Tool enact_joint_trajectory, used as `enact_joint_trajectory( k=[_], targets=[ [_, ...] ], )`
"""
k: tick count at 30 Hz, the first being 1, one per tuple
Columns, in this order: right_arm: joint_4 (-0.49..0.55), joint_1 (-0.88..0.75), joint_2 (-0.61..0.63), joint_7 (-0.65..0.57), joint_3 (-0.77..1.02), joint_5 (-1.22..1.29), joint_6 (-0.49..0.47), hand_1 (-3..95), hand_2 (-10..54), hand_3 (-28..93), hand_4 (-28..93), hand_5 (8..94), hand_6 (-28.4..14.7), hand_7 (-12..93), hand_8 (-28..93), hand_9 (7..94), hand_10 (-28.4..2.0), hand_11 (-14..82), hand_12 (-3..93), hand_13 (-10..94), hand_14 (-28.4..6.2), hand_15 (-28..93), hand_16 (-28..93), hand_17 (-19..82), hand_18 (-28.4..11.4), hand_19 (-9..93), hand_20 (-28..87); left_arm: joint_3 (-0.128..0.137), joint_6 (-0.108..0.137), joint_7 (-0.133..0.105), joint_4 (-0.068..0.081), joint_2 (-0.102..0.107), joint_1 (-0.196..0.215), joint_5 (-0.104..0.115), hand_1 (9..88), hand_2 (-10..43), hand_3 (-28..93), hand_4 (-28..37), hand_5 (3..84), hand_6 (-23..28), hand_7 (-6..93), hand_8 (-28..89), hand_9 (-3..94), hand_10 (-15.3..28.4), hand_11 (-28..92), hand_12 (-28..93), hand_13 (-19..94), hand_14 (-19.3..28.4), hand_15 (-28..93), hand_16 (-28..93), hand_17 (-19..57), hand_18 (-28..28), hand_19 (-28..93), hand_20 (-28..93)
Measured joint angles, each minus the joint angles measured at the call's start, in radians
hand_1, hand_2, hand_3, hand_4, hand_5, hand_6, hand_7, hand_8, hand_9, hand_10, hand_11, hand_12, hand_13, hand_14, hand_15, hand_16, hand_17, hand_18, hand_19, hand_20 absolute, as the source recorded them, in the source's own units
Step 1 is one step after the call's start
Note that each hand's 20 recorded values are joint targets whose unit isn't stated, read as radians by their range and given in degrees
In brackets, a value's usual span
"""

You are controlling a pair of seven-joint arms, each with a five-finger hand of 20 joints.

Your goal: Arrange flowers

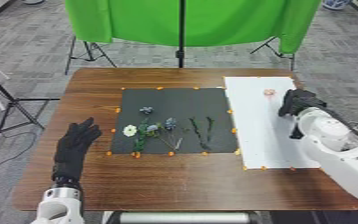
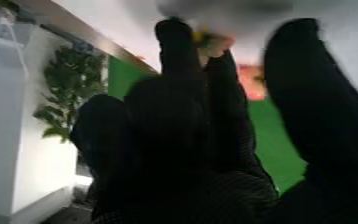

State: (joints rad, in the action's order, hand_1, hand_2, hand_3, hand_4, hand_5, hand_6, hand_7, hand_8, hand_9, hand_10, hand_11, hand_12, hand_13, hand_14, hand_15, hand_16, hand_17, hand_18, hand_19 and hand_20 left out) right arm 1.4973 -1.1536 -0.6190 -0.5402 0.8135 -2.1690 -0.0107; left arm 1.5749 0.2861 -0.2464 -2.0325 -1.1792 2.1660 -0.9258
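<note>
My left hand lies open over the table's left part, fingers straight and pointing away. My right hand is at the white sheet, just right of a small pink flower. In the right wrist view the right hand has its fingers partly curled and its thumb apart; a pale pink blossom shows by the fingertips, and a red-pink patch lies behind them. On the black mat are a white flower, a blue flower, a small blue-grey bloom and green stems.
Orange markers run along the edges of the mat and sheet on the brown table. A green cloth hangs on stands beyond the far edge. A white roll lies at the near edge.
</note>
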Motion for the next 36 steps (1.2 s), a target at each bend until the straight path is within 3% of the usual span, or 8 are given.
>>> enact_joint_trajectory(
  k=[2, 6, 12, 17, 25, 31, 36],
  targets=[
    [-0.025, 0.005, -0.003, 0.001, -0.032, -0.046, 0.08, 61.5, -9.5, 60, -19, 77.8, 0.9, 19, 6, 89.0, -8.3, 6.5, 34.3, 89, -2.3, 63, 33, 64, -11.8, 93, 59, 0.001, -0.001, 0.0, 0.0, 0.0, 0.0, 0.002, 20.7, 10.7, 63, -28.3, 43.7, 7.1, 8.2, -5, 40.6, 14.9, 20, 13, 29, 18.7, 30, -2, 1.3, 12.8, 11, 17],
    [-0.08, 0.003, -0.009, 0.009, -0.073, -0.081, 0.24, 63.4, -9.5, 60, -20, 80.0, 0.4, 20, 6, 91.2, -8.6, 7.0, 35.6, 91, -1.8, 62, 34, 66, -11.3, 93, 60, 0.002, 0.0, -0.001, -0.001, -0.001, 0.002, 0.005, 20.8, 10.6, 63, -28.3, 43.7, 7.2, 8.1, -5, 40.6, 14.9, 20, 13, 29, 18.8, 30, -2, 1.4, 12.7, 11, 16],
    [-0.061, -0.023, -0.003, 0.022, -0.039, -0.072, 0.305, 63.6, -9.5, 60, -19, 80.7, 0.1, 20, 7, 92.0, -8.7, 7.1, 36.2, 92, -1.3, 62, 34, 67, -11.1, 93, 60, 0.005, 0.0, -0.002, -0.003, -0.001, 0.007, 0.008, 21.0, 10.5, 63, -28.3, 43.6, 7.2, 8.2, -5, 40.5, 14.9, 20, 13, 29, 18.8, 31, -2, 1.4, 12.8, 11, 16],
    [0.036, -0.017, 0.021, 0.032, -0.027, -0.05, 0.383, 63.0, -9.5, 60, -19, 80.8, 0.3, 19, 8, 92.3, -8.7, 6.9, 36.7, 92, -1.2, 62, 35, 67, -11.0, 93, 61, 0.005, 0.0, -0.002, -0.003, -0.001, 0.008, 0.008, 21.1, 10.5, 63, -28.3, 43.7, 7.4, 8.1, -5, 40.5, 14.9, 20, 13, 29, 18.7, 30, -2, 1.4, 12.8, 11, 16],
    [0.194, 0.165, 0.01, 0.119, -0.203, 0.171, 0.339, 62.4, -9.5, 61, -18, 80.8, 0.5, 19, 8, 92.4, -8.5, 6.9, 37.0, 92, -1.2, 62, 36, 67, -11.1, 93, 62, 0.004, 0.0, 0.0, -0.003, -0.001, 0.007, 0.008, 21.1, 10.5, 63, -28.3, 43.6, 7.4, 7.8, -5, 40.5, 14.9, 20, 13, 29, 18.7, 31, -2, 1.0, 12.9, 12, 17],
    [0.124, 0.286, -0.123, 0.166, -0.349, 0.223, 0.282, 61.8, -9.5, 61, -18, 80.1, 0.3, 20, 9, 91.6, -8.3, 7.1, 37.9, 92, -1.1, 62, 36, 67, -11.2, 93, 62, 0.002, -0.002, 0.003, -0.001, -0.001, 0.004, 0.007, 21.1, 10.4, 63, -28.3, 43.6, 7.5, 7.7, -4, 40.5, 14.9, 20, 13, 29, 18.8, 31, -1, 0.4, 13.5, 13, 17],
    [0.097, 0.287, -0.215, 0.164, -0.363, 0.264, 0.207, 61.5, -9.5, 61, -17, 79.6, 0.2, 19, 9, 90.9, -8.1, 7.3, 38.6, 91, -1.0, 63, 36, 67, -11.1, 93, 63, 0.001, -0.003, 0.005, 0.0, -0.002, 0.002, 0.007, 21.1, 10.4, 63, -28.3, 43.6, 7.4, 7.9, -4, 40.5, 14.8, 20, 13, 28, 18.8, 31, -1, 0.2, 13.6, 13, 17]
  ],
)
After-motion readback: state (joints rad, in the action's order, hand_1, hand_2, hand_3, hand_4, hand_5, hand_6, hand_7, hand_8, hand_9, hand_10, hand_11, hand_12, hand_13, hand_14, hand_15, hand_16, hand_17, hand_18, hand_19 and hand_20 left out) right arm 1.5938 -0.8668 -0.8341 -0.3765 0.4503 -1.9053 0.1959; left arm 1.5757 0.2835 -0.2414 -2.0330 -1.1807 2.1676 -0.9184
